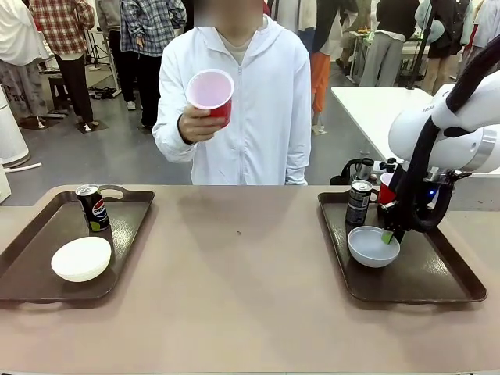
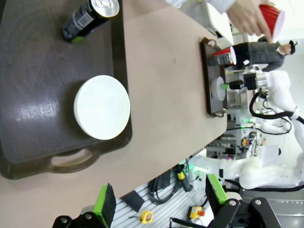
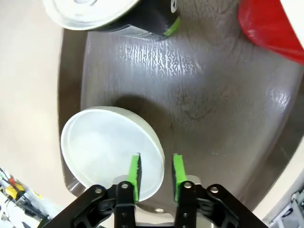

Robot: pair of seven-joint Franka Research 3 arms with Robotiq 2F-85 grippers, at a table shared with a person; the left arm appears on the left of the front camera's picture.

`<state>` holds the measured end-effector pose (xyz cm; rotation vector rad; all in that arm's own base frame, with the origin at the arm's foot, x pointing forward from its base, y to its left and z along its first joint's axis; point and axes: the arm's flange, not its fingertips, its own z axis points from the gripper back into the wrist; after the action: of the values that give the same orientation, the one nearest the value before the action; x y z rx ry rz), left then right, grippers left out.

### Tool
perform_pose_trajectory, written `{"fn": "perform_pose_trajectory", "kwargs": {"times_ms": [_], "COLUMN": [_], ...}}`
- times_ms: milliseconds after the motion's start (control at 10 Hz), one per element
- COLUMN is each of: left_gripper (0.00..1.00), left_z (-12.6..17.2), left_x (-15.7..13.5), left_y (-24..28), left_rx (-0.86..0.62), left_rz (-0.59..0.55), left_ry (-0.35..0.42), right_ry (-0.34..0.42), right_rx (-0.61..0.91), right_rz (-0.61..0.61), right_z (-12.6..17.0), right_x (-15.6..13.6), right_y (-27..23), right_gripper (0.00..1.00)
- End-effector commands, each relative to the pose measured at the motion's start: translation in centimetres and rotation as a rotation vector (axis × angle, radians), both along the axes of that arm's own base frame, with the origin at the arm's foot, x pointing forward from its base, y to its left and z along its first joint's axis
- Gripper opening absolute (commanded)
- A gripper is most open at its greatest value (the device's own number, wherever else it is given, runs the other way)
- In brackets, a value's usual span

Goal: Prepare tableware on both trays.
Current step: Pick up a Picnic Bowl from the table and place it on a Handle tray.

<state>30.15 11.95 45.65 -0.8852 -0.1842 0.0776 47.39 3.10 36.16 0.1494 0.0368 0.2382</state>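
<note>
Nearest the front camera, a bare stretch of the counter [image 1: 242, 312] is seen, with a dark brown tray at each side. On the left tray [image 1: 31, 258] a whitish bowl [image 1: 81, 258] is set toward the near end, and a dark can [image 1: 93, 208] stands upright behind it, apart from it.

On the right tray [image 1: 437, 281] a second whitish bowl [image 1: 373, 246] lies near the tray's inner rim, with another dark can [image 1: 359, 202] upright just behind it. A red cup [image 1: 386, 190] is partly hidden behind the right arm at the tray's far end.

The right tool [image 3: 156, 172] is lowered at this bowl's rim, its green pads [image 3: 135, 172] drawn narrow with the rim's edge between them (whether the pads actually press the rim cannot be told).

The left tool [image 2: 159, 202] is held high above the counter's near edge, its fingers spread wide and holding nothing.

A second red cup [image 1: 211, 94], its white inside tilted toward the camera, is held by the person's hand [image 1: 195, 123] at chest height beyond the far edge.
</note>
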Motion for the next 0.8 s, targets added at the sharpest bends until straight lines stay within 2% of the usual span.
{"fn": "perform_pose_trajectory", "kwargs": {"times_ms": [0, 100, 300, 400, 500, 700], "left_gripper": [1.00, 1.00, 1.00, 1.00, 1.00, 1.00], "left_z": [0.0, 0.0, 0.0, 0.0, 0.0, 0.0], "left_x": [-0.1, -0.1, -0.1, -0.1, -0.1, -0.1], "left_y": [0.0, 0.0, 0.0, 0.0, 0.0, 0.0], "left_rx": [-0.017, -0.017, -0.017, -0.017, -0.017, -0.017], "left_rz": [0.001, 0.001, 0.001, 0.001, 0.001, 0.001], "left_ry": [-0.014, -0.014, -0.014, -0.014, -0.014, -0.014], "right_ry": [0.011, 0.022, 0.046, 0.053, 0.046, 0.011], "right_rx": [0.002, -0.020, -0.071, -0.082, -0.098, -0.108], "right_rz": [-0.008, -0.004, -0.009, -0.015, -0.028, -0.094], "right_z": [1.1, 2.2, 5.1, 6.9, 8.9, 11.6], "right_x": [-1.1, -1.9, -3.9, -5.0, -6.2, -7.7], "right_y": [0.2, 0.5, 0.7, 0.7, 0.9, 0.9], "right_gripper": [0.91, 1.00, 1.00, 0.79, 0.89, 0.92]}}
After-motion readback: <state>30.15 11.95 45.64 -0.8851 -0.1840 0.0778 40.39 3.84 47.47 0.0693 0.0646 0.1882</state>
